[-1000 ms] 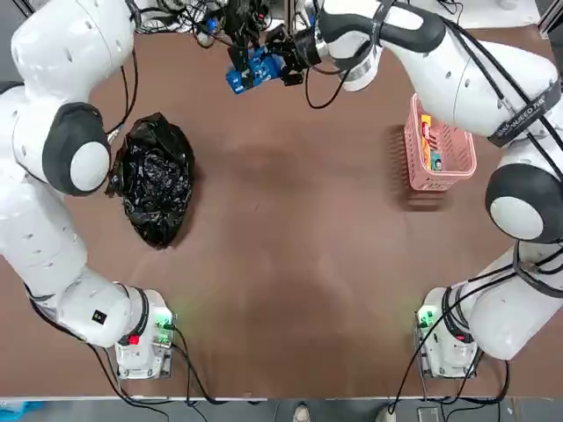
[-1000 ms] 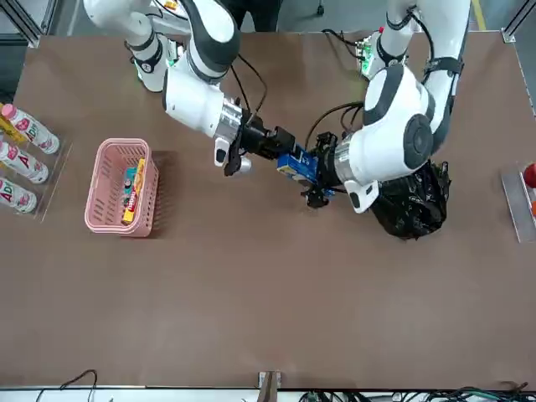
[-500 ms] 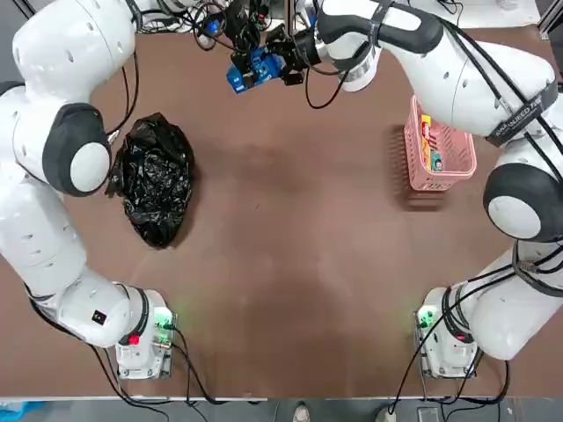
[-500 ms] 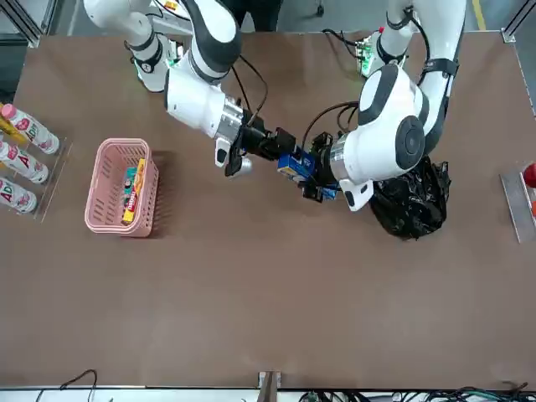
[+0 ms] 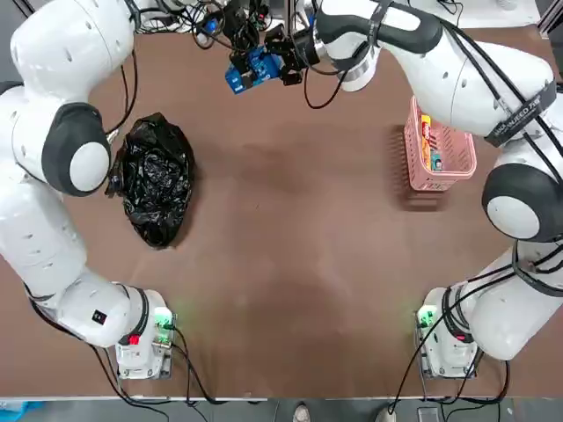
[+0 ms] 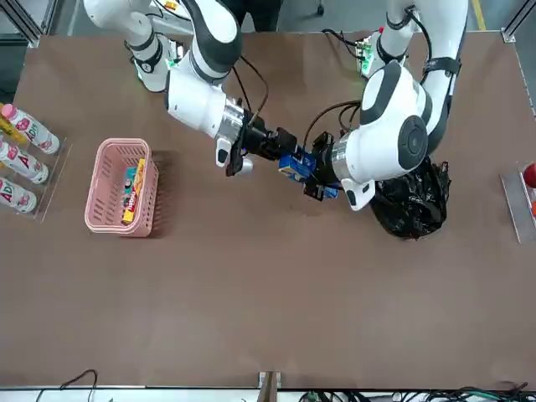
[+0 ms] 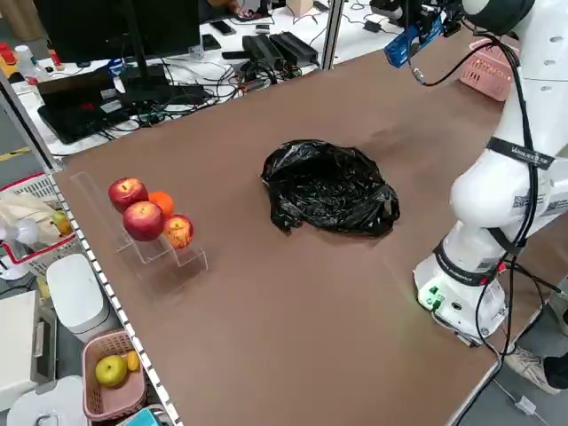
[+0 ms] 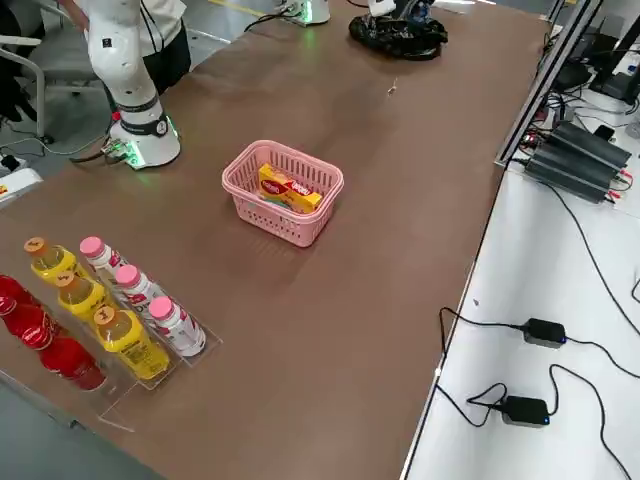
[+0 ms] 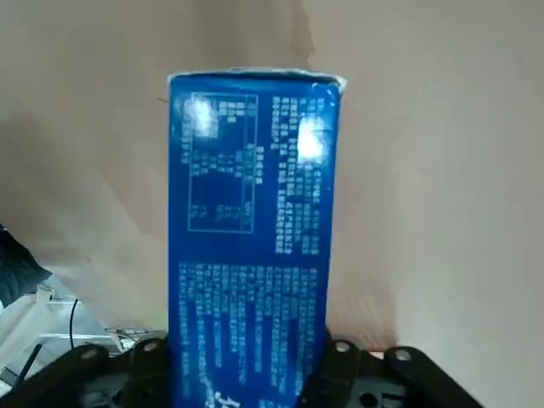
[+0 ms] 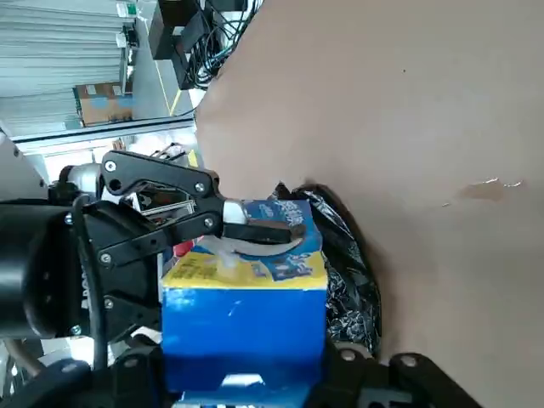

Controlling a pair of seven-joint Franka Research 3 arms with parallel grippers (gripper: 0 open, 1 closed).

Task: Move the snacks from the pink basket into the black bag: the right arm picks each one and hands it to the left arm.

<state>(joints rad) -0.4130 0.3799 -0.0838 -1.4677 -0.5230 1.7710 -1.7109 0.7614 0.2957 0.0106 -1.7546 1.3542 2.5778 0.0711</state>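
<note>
**Two claws on one blue box, high over the brown counter**

Two black claws hold the same snack, a flat blue box with white print [image 6: 294, 165], in the air above the far side of the wide brown counter [image 6: 268, 293]. Going left to right in the front view, first comes the small pink plastic basket with lattice sides [image 6: 105, 219]. It holds a yellow packet with a red logo [image 6: 137, 189] and a small teal packet [image 6: 130, 177], so two snacks are not yet moved. Next comes the right arm's claw [image 6: 272, 147], closed on one end of the blue box. Then the left arm's claw [image 6: 320, 172], closed on the other end. Its wrist view shows the blue box sitting snug between its fingers. Last, beside the left arm, lies the shiny black crinkled plastic bag [image 6: 410, 201].

I think this is the swap, and the swap is the tricky part. If the right claw lets go while the left claw's hold is weak, the box could tip or fall to the counter. If the left arm pulls away while the right claw is closed, the box could bend or slip out of both.

The bag may be trouble too. It lies flat and crumpled, and I cannot see an open mouth. A box let go over it might just slide off onto the counter.
</note>
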